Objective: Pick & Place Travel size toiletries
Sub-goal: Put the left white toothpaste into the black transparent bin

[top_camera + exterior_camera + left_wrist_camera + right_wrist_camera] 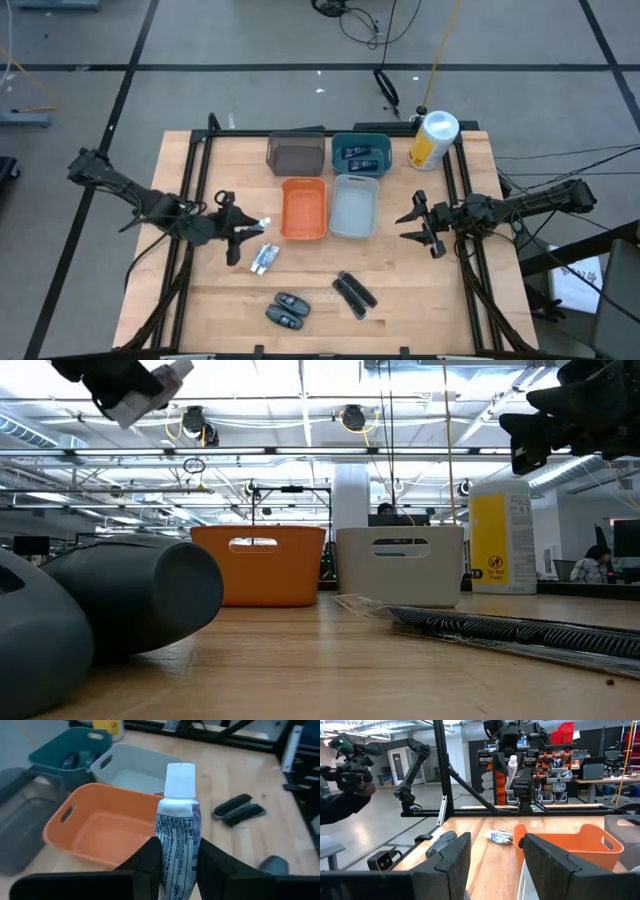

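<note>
— Toiletries first: where is the silvery-white tube (176,835) being kept?
— It is being gripped upright between the fingers (148,862) of the left hand (243,231), white cap up, and is being held above the counter (420,290). The orange bin (304,209) is lying just beyond that hand, with the grey-white bin (354,206) past it.

— And the second silvery-white tube (264,259)?
— It is being left flat on the counter, just below and beside the left hand.

— What is being shown of the right hand (424,224)?
— It is being held apart from the bins, on the far side of the grey-white bin from the left hand, fingers spread and nothing grasped.

— The other pieces?
— Two dark grey ovals (286,310) and two slim black bars (354,294) are lying on the counter, well away from both hands. Two dark blue tubes (360,156) are resting inside the teal bin (361,141); a dark grey bin (296,154) is sitting beside it. A yellow-and-white canister (433,140) is standing farther from the left hand than the bins are.
</note>
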